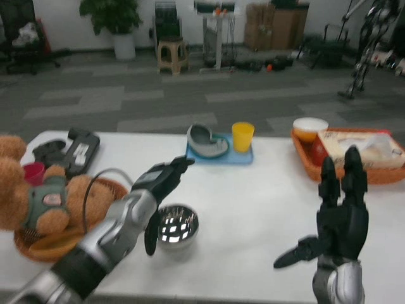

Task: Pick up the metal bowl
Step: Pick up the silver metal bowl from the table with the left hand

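Note:
The metal bowl (178, 227) stands upright on the white table (253, 202), near the front and left of centre. My left hand (161, 187) hovers just above and to the left of it, fingers spread, its thumb hanging down beside the bowl's left rim; it holds nothing. My right hand (338, 215) is raised at the front right, fingers pointing up and apart, far from the bowl and empty.
A teddy bear (31, 193) lies in a wicker basket (38, 244) at the left, with black devices (79, 151) behind it. A blue tray (218, 154) with a grey dish and yellow cup (242, 136) stands at the back. An orange basket (354, 155) of packets sits at the back right.

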Available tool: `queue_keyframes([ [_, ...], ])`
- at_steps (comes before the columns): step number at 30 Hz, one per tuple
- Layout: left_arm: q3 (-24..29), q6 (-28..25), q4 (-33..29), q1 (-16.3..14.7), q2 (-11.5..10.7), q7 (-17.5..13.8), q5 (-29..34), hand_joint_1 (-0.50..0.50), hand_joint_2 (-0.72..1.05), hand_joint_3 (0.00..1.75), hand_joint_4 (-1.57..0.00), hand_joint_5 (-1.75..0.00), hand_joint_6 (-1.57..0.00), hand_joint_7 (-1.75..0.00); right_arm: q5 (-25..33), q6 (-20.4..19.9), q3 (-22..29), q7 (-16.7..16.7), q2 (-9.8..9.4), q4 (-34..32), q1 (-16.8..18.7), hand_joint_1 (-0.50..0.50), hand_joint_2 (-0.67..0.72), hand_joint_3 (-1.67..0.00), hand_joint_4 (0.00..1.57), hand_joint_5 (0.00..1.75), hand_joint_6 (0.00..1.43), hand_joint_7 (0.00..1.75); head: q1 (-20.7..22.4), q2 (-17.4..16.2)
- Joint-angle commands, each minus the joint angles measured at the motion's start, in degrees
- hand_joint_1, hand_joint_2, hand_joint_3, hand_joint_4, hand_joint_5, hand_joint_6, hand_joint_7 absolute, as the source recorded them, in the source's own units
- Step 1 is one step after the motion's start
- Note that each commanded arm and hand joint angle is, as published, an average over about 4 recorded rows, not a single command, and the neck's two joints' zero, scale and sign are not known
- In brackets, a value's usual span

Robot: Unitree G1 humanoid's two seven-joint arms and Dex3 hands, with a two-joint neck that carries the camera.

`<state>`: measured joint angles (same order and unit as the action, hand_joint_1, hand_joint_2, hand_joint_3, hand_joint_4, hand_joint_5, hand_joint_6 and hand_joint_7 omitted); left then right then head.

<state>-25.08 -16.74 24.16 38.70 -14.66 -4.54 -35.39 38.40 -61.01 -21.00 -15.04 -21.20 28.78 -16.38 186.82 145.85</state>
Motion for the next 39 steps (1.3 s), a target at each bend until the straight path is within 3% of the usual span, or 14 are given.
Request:
queue_keyframes([
  [1,-3.9,-1.19,9.78,4.85,1.06,-1.92,-0.91,-0.5,-0.55,0.0,0.0,0.0,0.0,-0.3,0.3,-0.34,0.0,-0.17,-0.25,0.22,0.38,0.0,0.72,0.0,0.0,0.0,0.0,0.09,0.55,-0.31],
  [6,-8.32,4.04,30.77,13.29,5.79,0.32,-0.6,-0.48,-0.5,0.0,0.0,0.0,0.0,-0.26,0.54,-0.34,-0.71,-0.17,-0.25,0.97,0.29,0.01,0.72,0.0,0.0,0.0,0.0,0.09,1.02,-0.28],
  [9,-9.16,7.75,38.98,16.34,7.92,2.94,-0.34,-0.48,-0.46,0.0,0.0,0.0,0.0,-0.21,0.67,-0.34,-0.97,-0.17,-0.25,1.12,0.21,0.02,0.72,0.0,0.0,0.0,0.0,0.14,1.11,-0.37],
  [14,-10.25,12.78,49.49,20.05,10.8,8.8,0.32,-0.48,-0.46,0.0,0.0,0.0,0.0,-0.21,0.8,-0.34,-1.5,-0.17,-0.16,1.63,-0.14,0.03,0.72,0.0,0.0,0.0,0.0,0.07,1.34,-0.36],
  [21,-14.47,16.12,55.86,23.04,12.73,15.04,1.2,-0.48,-0.46,0.0,0.0,0.0,0.0,-0.21,1.46,-0.34,-2.9,-0.17,-0.16,2.37,-1.02,0.02,0.72,0.0,0.0,0.0,0.0,0.07,1.77,0.25],
  [28,-15.9,17.38,56.87,23.37,12.82,15.83,1.6,-0.48,-0.46,0.0,0.0,0.0,0.0,-0.26,1.77,-0.34,-3.34,-0.17,-0.14,2.42,-1.18,0.04,0.72,0.0,0.0,0.0,0.0,0.12,1.86,0.79],
  [32,-16.98,17.57,57.24,23.33,12.82,15.83,2.65,-0.48,-0.37,0.0,0.0,0.0,0.0,-0.31,1.81,-0.34,-3.36,-0.17,-0.16,2.35,-1.18,0.04,0.72,0.0,0.0,0.0,0.0,0.12,1.72,1.05],
  [39,-18.25,18.54,57.49,20.98,13.08,15.39,3.05,-0.48,-0.28,0.0,0.0,0.0,0.0,-0.42,2.12,-0.34,-3.69,-0.17,-0.16,1.89,-0.8,0.04,0.72,0.0,0.0,0.0,0.0,0.09,1.06,1.96],
])
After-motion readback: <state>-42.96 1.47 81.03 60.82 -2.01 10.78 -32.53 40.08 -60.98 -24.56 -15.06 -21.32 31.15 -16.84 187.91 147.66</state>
